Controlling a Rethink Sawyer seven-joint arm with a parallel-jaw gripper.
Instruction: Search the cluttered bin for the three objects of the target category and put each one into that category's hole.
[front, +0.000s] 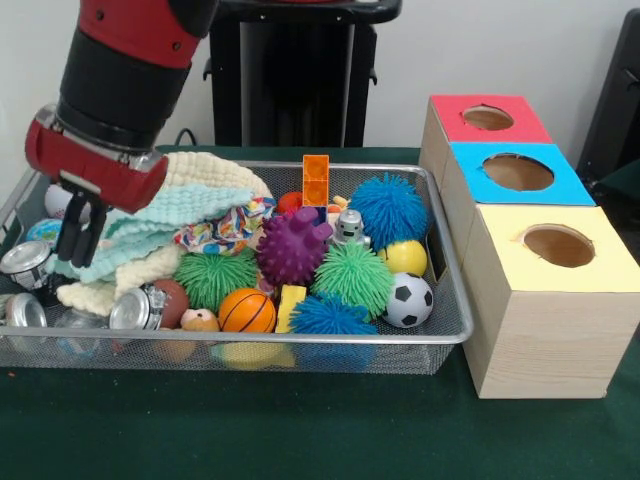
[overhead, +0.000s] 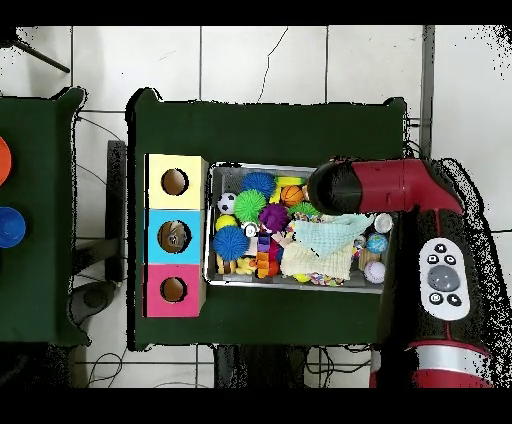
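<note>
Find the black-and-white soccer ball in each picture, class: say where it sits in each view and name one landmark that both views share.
Front view: the soccer ball lies in the mesh bin's near right corner, below a yellow ball.
Overhead view: the soccer ball lies in the bin's upper left corner.
Shared landmark: the yellow-topped box stands just outside that corner in both views.

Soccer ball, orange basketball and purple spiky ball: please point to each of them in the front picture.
soccer ball (front: 408, 300), front view, on the middle of its white face.
orange basketball (front: 246, 311), front view, on its middle.
purple spiky ball (front: 292, 247), front view, on the centre of its body.
</note>
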